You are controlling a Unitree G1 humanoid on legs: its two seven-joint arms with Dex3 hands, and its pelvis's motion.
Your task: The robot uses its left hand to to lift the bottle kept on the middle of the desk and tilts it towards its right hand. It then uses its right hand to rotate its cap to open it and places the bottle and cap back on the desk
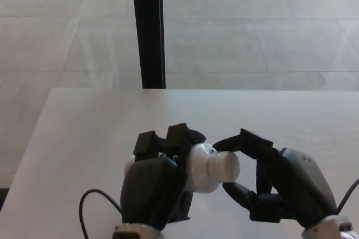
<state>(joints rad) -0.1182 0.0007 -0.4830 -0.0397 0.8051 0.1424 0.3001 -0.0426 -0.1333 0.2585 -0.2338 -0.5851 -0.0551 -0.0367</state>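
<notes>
The left hand (pixel 154 185) is wrapped around the body of a white bottle (pixel 199 169), its fingers (pixel 178 138) curled over the top of it, holding it clear of the desk (pixel 84 132) near the front edge. The right hand (pixel 280 185) sits just beside it with fingers spread in a pinch: the upper fingers (pixel 238 141) reach over the white cap (pixel 227 166) and the thumb (pixel 235 191) comes up beneath it, both at the cap's edge (whether they actually press on it cannot be told).

The bottle is opaque, so nothing of its contents shows; the cap is on. It lies tipped nearly on its side, long axis running left to right, cap end pointing toward the right hand.

A black cable (pixel 92 200) loops beside the left wrist. Beyond the desk, a dark post (pixel 147 26) rises from the tiled floor (pixel 252 26).
</notes>
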